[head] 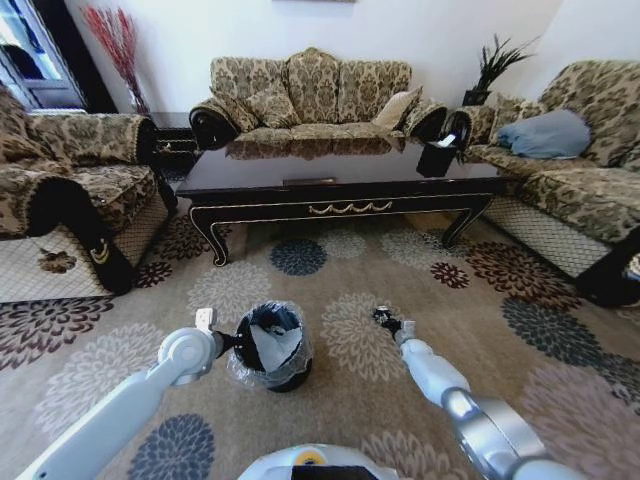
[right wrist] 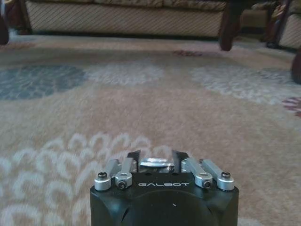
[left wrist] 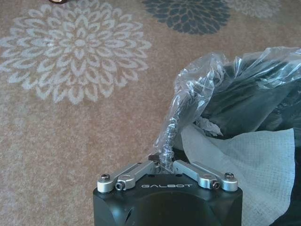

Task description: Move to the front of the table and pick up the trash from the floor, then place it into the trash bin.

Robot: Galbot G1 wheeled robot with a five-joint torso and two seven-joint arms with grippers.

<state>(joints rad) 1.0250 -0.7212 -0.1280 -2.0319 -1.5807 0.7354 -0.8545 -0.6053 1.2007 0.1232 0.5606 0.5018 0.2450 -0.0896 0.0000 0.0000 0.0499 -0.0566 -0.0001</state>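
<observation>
The black trash bin (head: 272, 348) with its clear liner bag (left wrist: 207, 80) stands on the carpet in front of me, a white paper wad (left wrist: 249, 165) lying inside it. My left gripper (head: 226, 341) is at the bin's left rim, shut on a twisted fold of the liner (left wrist: 165, 153). My right gripper (head: 384, 319) is down at the carpet to the right of the bin. Its fingers (right wrist: 134, 155) are partly open around a small shiny silver piece of trash (right wrist: 154, 163). The long dark table (head: 340, 172) stands farther ahead.
Patterned sofas (head: 310, 92) ring the table at the back, left and right. A table leg (right wrist: 230, 26) and a sofa base (right wrist: 122, 16) lie beyond the right gripper. Flowered carpet (head: 330, 260) stretches between me and the table.
</observation>
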